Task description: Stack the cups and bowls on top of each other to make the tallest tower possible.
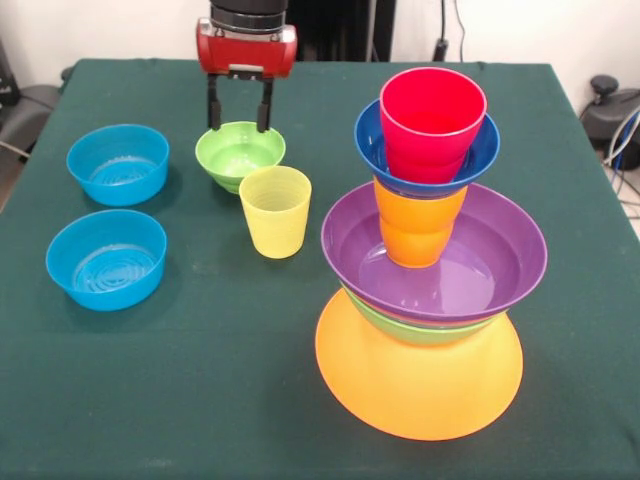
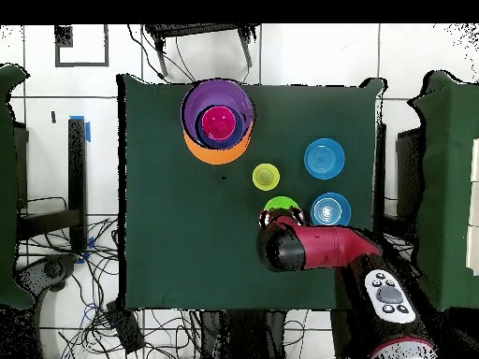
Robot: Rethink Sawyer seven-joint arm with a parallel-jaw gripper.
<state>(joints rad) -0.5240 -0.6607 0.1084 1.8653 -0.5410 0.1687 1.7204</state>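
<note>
The tower (image 1: 420, 300) stands at the right: a wide orange upturned bowl (image 1: 418, 385), a green bowl (image 1: 420, 332), a purple bowl (image 1: 435, 255), an orange cup (image 1: 417, 228), a dark blue bowl (image 1: 372, 140) and a red cup (image 1: 432, 120) on top. From overhead the tower (image 2: 218, 126) shows purple and red. A translucent yellow cup (image 1: 275, 210) (image 2: 267, 176) stands upright beside it. My gripper (image 1: 240, 125) (image 2: 281, 220) hangs open over the far rim of the small green bowl (image 1: 240, 155) (image 2: 279, 204), fingertips level with the rim, nothing held.
Two light blue bowls (image 1: 118, 163) (image 1: 106, 258) sit upright at the left of the green table (image 1: 200, 400); overhead they are the light blue bowls (image 2: 324, 157) (image 2: 330, 208) at the right. Cables and furniture surround the table.
</note>
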